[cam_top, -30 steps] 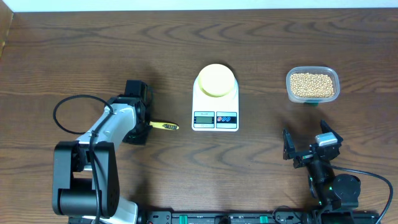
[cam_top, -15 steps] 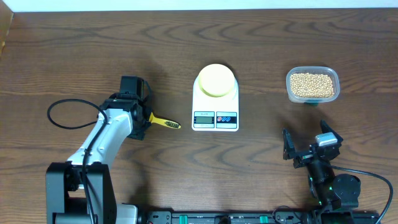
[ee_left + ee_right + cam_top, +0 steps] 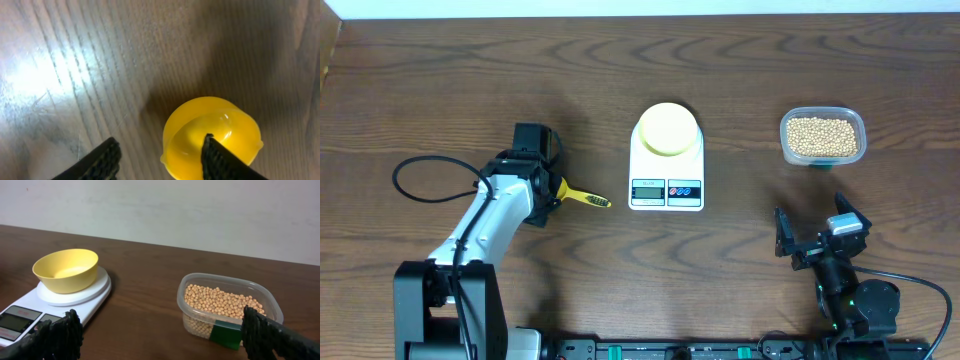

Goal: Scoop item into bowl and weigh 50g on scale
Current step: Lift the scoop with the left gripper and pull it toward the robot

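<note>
Showing the left claw [image 3: 548,190] low over the yellow scoop [image 3: 582,200]: its fingers [image 3: 107,160] stand apart with bare wood between them. The scoop's cup lies at one finger, and its handle juts out toward the scale [image 3: 666,168]. The bowl [image 3: 667,128] sits on the scale's platform, well apart from this claw. The right claw [image 3: 815,238] is spread wide and holds nothing. The beans [image 3: 822,135] fill a clear tub [image 3: 192,320] just ahead of it, and the scale is ahead to its left.

One bowl [image 3: 667,128], one scale [image 3: 666,190], one scoop [image 3: 582,199], and one tub [image 3: 200,324] holding many beans [image 3: 822,137].
</note>
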`<state>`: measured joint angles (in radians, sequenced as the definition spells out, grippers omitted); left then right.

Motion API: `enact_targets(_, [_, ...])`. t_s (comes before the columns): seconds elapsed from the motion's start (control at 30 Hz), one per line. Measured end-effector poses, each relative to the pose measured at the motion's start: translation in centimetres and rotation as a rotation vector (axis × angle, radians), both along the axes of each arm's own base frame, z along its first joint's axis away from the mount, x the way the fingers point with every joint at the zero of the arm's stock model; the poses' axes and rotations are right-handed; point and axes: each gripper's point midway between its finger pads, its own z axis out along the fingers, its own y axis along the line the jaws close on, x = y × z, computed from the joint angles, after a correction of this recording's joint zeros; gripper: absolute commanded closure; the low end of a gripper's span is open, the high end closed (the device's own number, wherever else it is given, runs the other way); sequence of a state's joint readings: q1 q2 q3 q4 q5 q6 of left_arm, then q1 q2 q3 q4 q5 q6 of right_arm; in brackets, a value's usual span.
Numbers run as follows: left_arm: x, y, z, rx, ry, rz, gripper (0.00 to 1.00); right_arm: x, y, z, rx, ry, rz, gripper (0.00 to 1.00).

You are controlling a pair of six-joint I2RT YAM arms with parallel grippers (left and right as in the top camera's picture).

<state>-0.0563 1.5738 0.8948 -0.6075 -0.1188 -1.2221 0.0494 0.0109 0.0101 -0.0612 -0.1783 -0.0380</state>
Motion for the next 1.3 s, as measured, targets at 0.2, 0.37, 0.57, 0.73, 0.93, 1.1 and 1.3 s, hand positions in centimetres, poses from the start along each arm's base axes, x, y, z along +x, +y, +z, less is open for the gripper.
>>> enact_targets(0.2, [0.3,0.1,0.1,0.009,-0.007,-0.022,0.51,0.0,0.0,0.0,0.000,0.000,0.000,0.01])
enact_targets(0.37, [0.5,0.1,0.1,0.016,-0.015,-0.039,0.51,0.0,0.0,0.0,0.000,0.000,0.000,0.01])
enact_targets(0.57, [0.5,0.1,-0.8,0.017,0.007,-0.041,0.59,0.0,0.0,0.0,0.000,0.000,0.000,0.01])
enact_targets(0.73, [0.2,0.1,-2.0,0.019,0.049,-0.049,0.61,0.0,0.0,0.0,0.000,0.000,0.000,0.01])
enact_targets(0.93, [0.5,0.1,-2.1,0.020,0.040,-0.049,0.68,0.0,0.0,0.0,0.000,0.000,0.000,0.01])
enact_targets(1.1, [0.6,0.1,-2.1,0.019,0.037,-0.049,0.74,0.0,0.0,0.0,0.000,0.000,0.000,0.01])
enact_targets(1.3, [0.9,0.1,-2.1,0.019,0.024,-0.049,0.75,0.0,0.0,0.0,0.000,0.000,0.000,0.01])
